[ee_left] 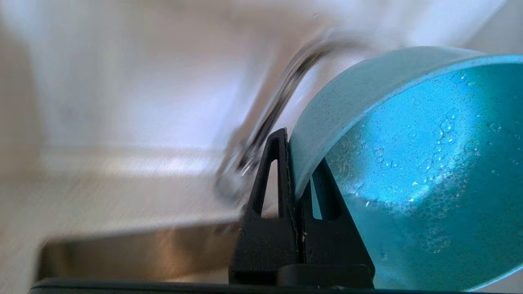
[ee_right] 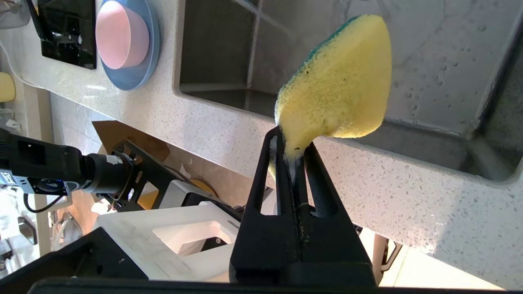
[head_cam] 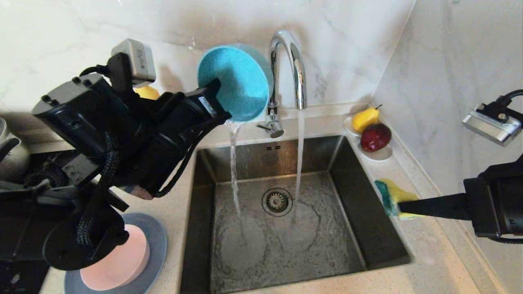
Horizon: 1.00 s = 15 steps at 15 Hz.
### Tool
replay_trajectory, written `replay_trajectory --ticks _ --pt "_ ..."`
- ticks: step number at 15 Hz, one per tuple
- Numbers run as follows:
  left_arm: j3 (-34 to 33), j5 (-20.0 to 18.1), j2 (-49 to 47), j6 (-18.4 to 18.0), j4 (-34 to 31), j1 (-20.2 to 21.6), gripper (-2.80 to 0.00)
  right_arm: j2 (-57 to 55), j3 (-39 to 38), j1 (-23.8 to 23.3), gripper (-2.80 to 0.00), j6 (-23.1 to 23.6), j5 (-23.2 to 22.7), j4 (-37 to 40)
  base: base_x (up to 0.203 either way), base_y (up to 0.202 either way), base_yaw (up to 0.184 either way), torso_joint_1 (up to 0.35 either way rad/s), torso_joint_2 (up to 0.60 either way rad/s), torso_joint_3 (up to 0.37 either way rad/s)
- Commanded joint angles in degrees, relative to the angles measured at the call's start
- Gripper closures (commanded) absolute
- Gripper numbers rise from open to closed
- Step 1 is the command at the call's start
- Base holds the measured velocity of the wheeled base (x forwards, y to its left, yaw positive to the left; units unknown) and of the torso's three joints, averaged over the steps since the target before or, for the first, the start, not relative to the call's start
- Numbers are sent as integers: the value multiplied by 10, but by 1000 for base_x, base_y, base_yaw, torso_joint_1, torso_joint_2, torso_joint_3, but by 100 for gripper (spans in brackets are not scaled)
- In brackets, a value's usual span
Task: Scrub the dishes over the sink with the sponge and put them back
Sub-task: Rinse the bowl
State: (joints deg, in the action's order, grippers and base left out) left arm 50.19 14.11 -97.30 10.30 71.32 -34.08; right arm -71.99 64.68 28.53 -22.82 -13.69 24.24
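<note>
Teal bowl (head_cam: 237, 81) pinched in left claw (head_cam: 222, 116); right claw (head_cam: 402, 206) clamps sponge (head_cam: 392, 197).

A home kitchen: a steel sink (head_cam: 286, 228) sunk in a speckled stone desk (head_cam: 175, 212), a chrome tap (head_cam: 288, 69) running, marble-look walls (head_cam: 441, 69), a saucer of fruit (head_cam: 374, 153) in the corner, and a dark hob (ee_right: 67, 32) beside stacked dishes (head_cam: 155, 241)

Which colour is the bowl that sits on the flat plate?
Pale pink; the bowl on the grey-blue plate shows best in the right wrist view.
</note>
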Motion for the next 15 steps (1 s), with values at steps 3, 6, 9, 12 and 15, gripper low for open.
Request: replay_trajectory --ticks 3,6,9,12,15 --pt "-24 -17 39 1 43 2 0 -3 -6 0 0 -1 -1 -18 0 0 0 0 0 0" --pt "-25 -18 59 2 46 2 0 1 -7 0 0 -1 -1 -18 0 0 0 0 0 0" --pt "-25 -18 62 5 45 2 0 3 -6 0 0 -2 0 -18 0 0 0 0 0 0" --pt "-33 -17 63 5 36 3 0 6 -8 0 0 -3 0 -17 0 0 0 0 0 0" --pt "-33 -13 67 7 -84 18 0 8 -10 0 0 -4 1 -17 0 0 0 0 0 0"
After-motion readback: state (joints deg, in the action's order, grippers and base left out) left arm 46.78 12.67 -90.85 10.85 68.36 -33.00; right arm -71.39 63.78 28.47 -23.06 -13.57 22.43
